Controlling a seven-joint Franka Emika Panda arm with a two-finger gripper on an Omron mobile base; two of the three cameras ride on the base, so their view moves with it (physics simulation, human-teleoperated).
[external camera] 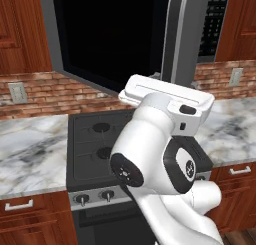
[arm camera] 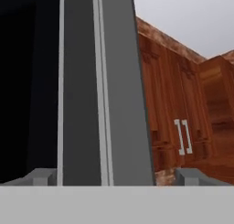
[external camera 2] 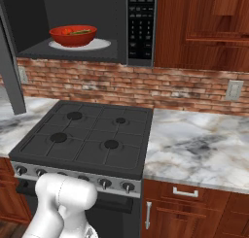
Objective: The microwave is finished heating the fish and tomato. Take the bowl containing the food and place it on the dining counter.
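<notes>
The microwave (external camera 2: 73, 23) stands open above the stove (external camera 2: 82, 137), its door (external camera: 107, 34) swung out to the left with the black glass facing the room. Inside, left of the keypad (external camera 2: 141, 23), the red bowl (external camera 2: 73, 35) sits on the white turntable (external camera 2: 99, 45) with the food in it. In the hand view the gripper (arm camera: 114, 176) is spread wide — a fingertip (arm camera: 41, 176) either side of the door's grey edge, gripping nothing.

So we've got the microwave (external camera 2: 97, 25) hanging wide open above the stove (external camera 2: 85, 137), red bowl (external camera 2: 73, 35) sitting on its white turntable plate (external camera 2: 99, 44). Inside the bowl we can make out something red and something greenish, probably the tomato and fish.
</notes>
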